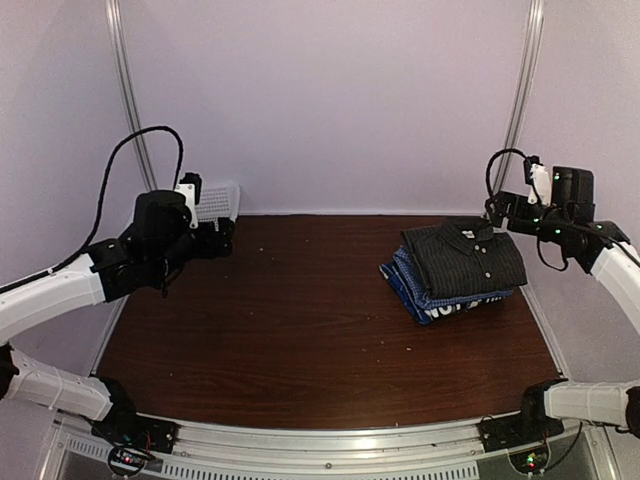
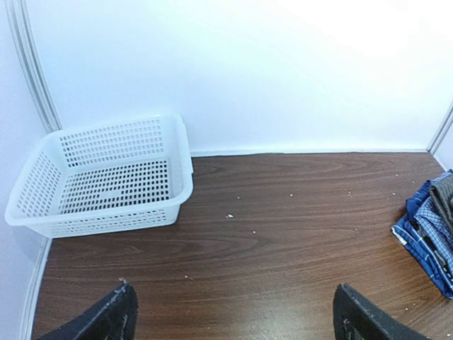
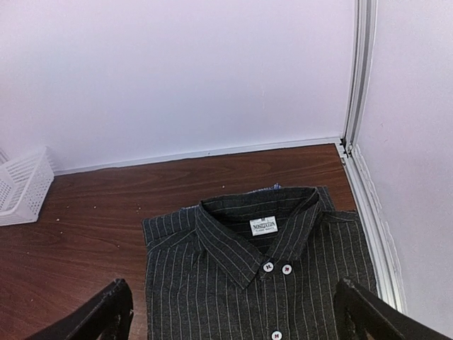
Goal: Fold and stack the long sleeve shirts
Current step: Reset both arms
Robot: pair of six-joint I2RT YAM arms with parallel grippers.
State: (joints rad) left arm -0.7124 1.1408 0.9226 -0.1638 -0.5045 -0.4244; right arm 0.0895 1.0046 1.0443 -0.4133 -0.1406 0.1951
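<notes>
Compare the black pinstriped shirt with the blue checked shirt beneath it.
The black pinstriped shirt is dark with fine light stripes; the blue checked shirt is blue-white check. The black one lies on top, collar and buttons showing; the checked one shows only its edges. Both are folded in one stack.

- Setting: a robotics lab test cell, not a home or shop.
- Plain white panel walls [image 1: 330, 100] enclose a dark wood-grain desk [image 1: 300, 330] on three sides, with aluminium posts [image 1: 125, 90] in the back corners.
- Two arms, left [image 1: 60, 290] and right [image 1: 610, 260], stand on a metal rail [image 1: 330, 432] at the near edge.
- Exposed cable [image 1: 150, 129]; green status light [image 1: 527, 462] at one base.
</notes>
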